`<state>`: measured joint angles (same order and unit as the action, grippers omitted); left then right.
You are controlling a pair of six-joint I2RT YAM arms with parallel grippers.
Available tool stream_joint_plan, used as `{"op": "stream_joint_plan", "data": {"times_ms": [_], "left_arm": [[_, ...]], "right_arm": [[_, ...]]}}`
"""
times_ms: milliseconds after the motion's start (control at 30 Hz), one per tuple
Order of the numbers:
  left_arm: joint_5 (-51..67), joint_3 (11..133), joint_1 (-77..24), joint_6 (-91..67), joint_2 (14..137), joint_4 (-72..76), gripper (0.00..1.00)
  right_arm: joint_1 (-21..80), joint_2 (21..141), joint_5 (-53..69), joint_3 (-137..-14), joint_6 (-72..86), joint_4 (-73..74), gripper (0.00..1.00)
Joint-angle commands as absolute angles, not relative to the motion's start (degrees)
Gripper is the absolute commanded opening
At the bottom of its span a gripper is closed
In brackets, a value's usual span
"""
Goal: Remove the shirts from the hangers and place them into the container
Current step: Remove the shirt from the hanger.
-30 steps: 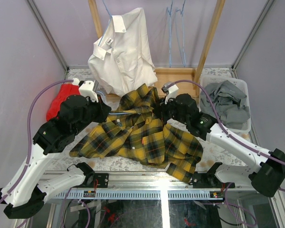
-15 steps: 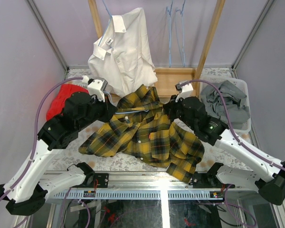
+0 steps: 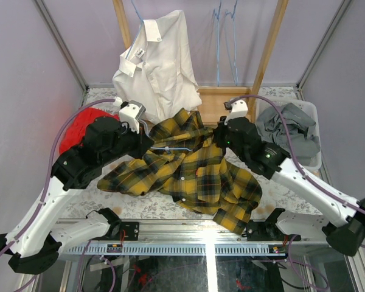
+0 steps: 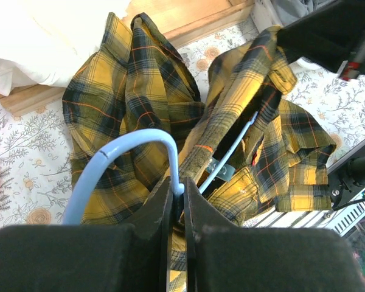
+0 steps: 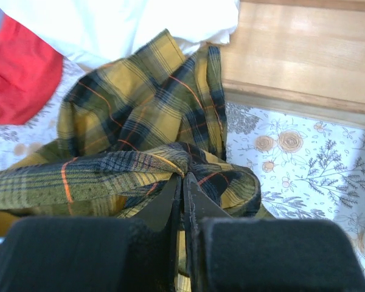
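The yellow-and-black plaid shirt (image 3: 191,173) lies spread on the table between both arms, its light-blue hanger (image 3: 170,148) only partly in it. My left gripper (image 3: 147,139) is shut on the hanger (image 4: 118,152) just below its hook, as the left wrist view shows at the jaws (image 4: 177,190). My right gripper (image 3: 218,137) is shut on a bunched fold of the plaid shirt (image 5: 128,115), pinched at its tips (image 5: 183,177). A white shirt (image 3: 155,67) hangs on the rack behind. The white container (image 3: 311,112) at the right holds a grey shirt (image 3: 289,134).
Two bare light-blue hangers (image 3: 225,42) hang from the wooden rack, whose base (image 3: 222,100) sits behind the plaid shirt. A red cloth (image 3: 79,125) lies at the left by my left arm. Purple walls close in both sides.
The right jaws closed fully on the plaid fold. Both wrists shifted right, the right one also toward the rack.
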<state>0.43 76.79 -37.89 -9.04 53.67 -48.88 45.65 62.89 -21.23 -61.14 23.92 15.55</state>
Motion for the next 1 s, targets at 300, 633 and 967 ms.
{"op": "stream_joint_plan", "data": {"times_ms": [300,633,967], "left_arm": [[-16.4,75.9,-37.7,-13.2,46.1,-48.3,0.0],[-19.2,75.7,-37.7,-14.3,48.4,-49.2,0.0],[-9.0,73.3,-37.7,-11.4,46.5,-44.5,0.0]], "right_arm": [[44.5,62.3,-30.5,-60.2,18.5,16.1,0.02],[44.4,53.6,-15.7,-61.6,18.9,15.7,0.0],[44.4,59.9,-23.1,-67.5,21.6,26.5,0.04]]}}
